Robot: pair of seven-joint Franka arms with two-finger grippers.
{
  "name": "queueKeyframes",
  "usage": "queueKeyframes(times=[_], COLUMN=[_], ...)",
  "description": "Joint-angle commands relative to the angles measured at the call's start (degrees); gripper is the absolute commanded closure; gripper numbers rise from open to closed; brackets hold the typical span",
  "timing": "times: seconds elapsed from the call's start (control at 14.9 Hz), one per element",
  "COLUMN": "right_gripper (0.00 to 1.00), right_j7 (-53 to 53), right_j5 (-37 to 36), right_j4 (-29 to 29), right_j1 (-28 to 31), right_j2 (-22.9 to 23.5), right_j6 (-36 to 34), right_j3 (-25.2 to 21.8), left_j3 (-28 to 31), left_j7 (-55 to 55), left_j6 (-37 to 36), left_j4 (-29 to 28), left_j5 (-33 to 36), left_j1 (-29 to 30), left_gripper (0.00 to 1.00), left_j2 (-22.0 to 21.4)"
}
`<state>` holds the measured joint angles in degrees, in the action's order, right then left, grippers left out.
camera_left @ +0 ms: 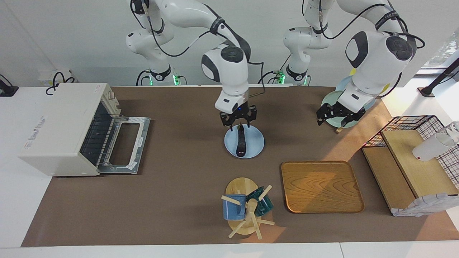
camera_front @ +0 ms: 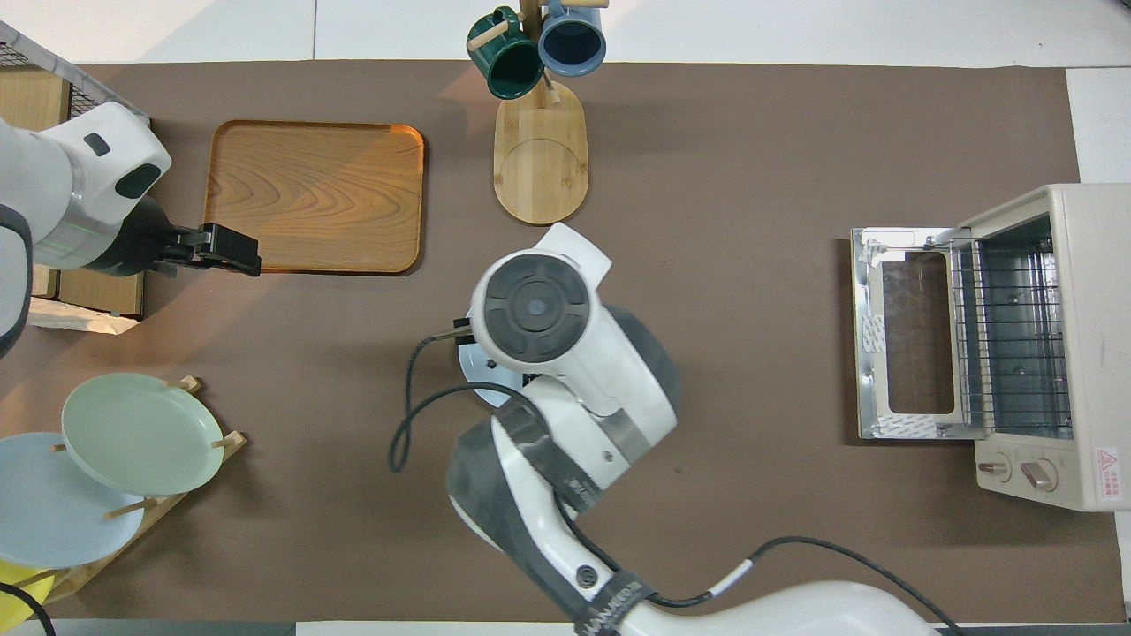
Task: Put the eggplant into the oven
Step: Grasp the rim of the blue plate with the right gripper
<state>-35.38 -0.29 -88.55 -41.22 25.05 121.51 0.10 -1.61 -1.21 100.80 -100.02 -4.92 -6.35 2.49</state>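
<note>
Not yet lifted: eggplant (camera_left: pixel 241 140) lies lengthwise on the pale blue plate (camera_left: pixel 255 143) mid-bench, well apart from the oven (camera_left: pixel 61 127) at the right arm's end. Oven door (camera_left: pixel 126 145) already dropped open, wire rack (camera_front: pixel 1007 331) bare, so that step looks done. Right tool (camera_left: pixel 239 123) hangs just over the eggplant's stem end, fingers spread wide, gripping nothing. Left tool (camera_left: pixel 335 115) waits, fingers apart and holding nothing, near a corner of the wooden tray. Remaining, by judgement: 3 steps: grasp, carry across, set on the rack.
</note>
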Motion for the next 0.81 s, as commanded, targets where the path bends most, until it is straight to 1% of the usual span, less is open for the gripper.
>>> queueKeyframes(times=[0.0, 0.07, 0.2, 0.34, 0.4, 0.47, 0.54, 0.61, 0.67, 0.74], right_gripper=[0.27, 0.27, 0.27, 0.27, 0.28, 0.35, 0.57, 0.87, 1.00, 1.00], right_j7=[-5.66, -6.80, -12.58, -12.79, -12.79, -12.79, -12.61, -12.52, -12.52, -12.09], right_j5=[-4.45, -4.37, -4.81, -6.29, -6.39, -6.48, -6.56, -6.83, -7.09, -7.96], right_j4=[8.84, 8.40, 9.62, 9.71, 9.89, 9.71, 9.89, 9.89, 10.15, 10.41], right_j1=[-1.31, -1.84, -6.31, -6.33, -6.32, -6.32, -6.32, -6.32, -6.32, -6.32], right_j2=[11.24, 12.81, 17.03, 17.31, 17.40, 17.31, 17.31, 17.23, 17.14, 16.96], right_j6=[4.67, 6.26, 6.89, 6.02, 6.45, 6.11, 5.67, 5.06, 4.01, 1.99], right_j3=[-0.19, -0.19, -0.62, -0.54, -0.54, -0.54, -0.54, -0.63, -0.63, -0.80], left_j3=[-0.68, -0.59, -0.59, -0.50, -0.59, -0.50, 0.11, 1.16, 1.95, 2.48], left_j7=[-0.28, -0.37, -0.54, -0.72, -0.81, -1.07, -1.07, -1.07, -1.07, -1.07], left_j6=[-3.94, -5.08, -7.28, -8.25, -8.86, -9.30, -9.22, -8.96, -9.13, -9.48], left_j4=[0.00, 0.00, 0.26, 0.96, 2.70, 4.20, 5.17, 5.27, 4.75, 4.48], left_j5=[2.37, 2.37, 2.37, 3.16, 3.25, 3.16, 3.16, 3.25, 3.51, 3.51], left_j1=[0.72, 0.72, 0.64, 0.55, 0.46, 0.20, -0.15, -1.03, -2.17, -2.53], left_gripper=[0.00, 0.00, 0.00, 0.00, 0.00, 0.00, 0.00, 0.00, 0.00, 0.00], left_j2=[-3.09, -3.97, -5.29, -6.17, -5.74, -5.13, -4.60, -4.42, -4.59, -4.60])
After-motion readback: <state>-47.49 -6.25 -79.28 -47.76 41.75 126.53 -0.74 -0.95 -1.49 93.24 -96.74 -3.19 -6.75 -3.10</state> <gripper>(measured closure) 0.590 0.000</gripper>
